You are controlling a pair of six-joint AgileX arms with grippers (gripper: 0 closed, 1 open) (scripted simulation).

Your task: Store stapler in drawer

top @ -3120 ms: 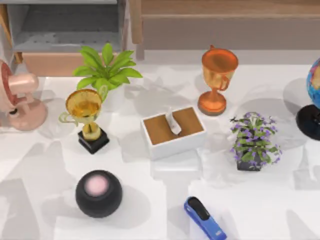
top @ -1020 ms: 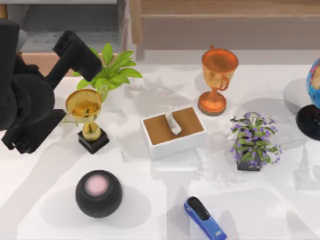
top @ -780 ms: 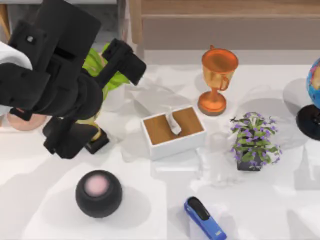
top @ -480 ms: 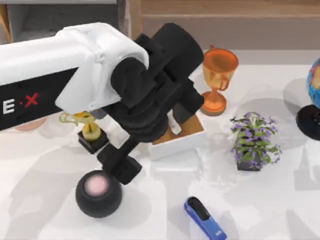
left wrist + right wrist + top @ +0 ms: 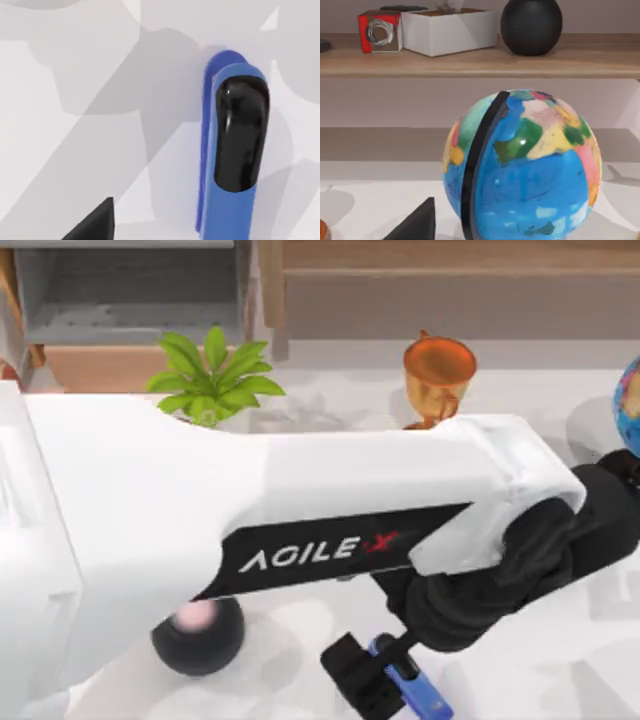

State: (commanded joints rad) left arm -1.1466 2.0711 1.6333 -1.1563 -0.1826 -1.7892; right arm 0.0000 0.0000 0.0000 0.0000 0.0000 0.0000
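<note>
White left arm (image 5: 250,530) spans frame from left; its black claw (image 5: 385,685) at bottom centre over blue stapler (image 5: 420,695). Drawer (image 5: 130,300) upper left, open. Black sphere (image 5: 198,635) lower left on bench (image 5: 560,660).

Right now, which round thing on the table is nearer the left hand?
The black ball with the pink top, just left of the left hand over the stapler; the multicoloured globe stands farther off at the table's right edge.
</note>
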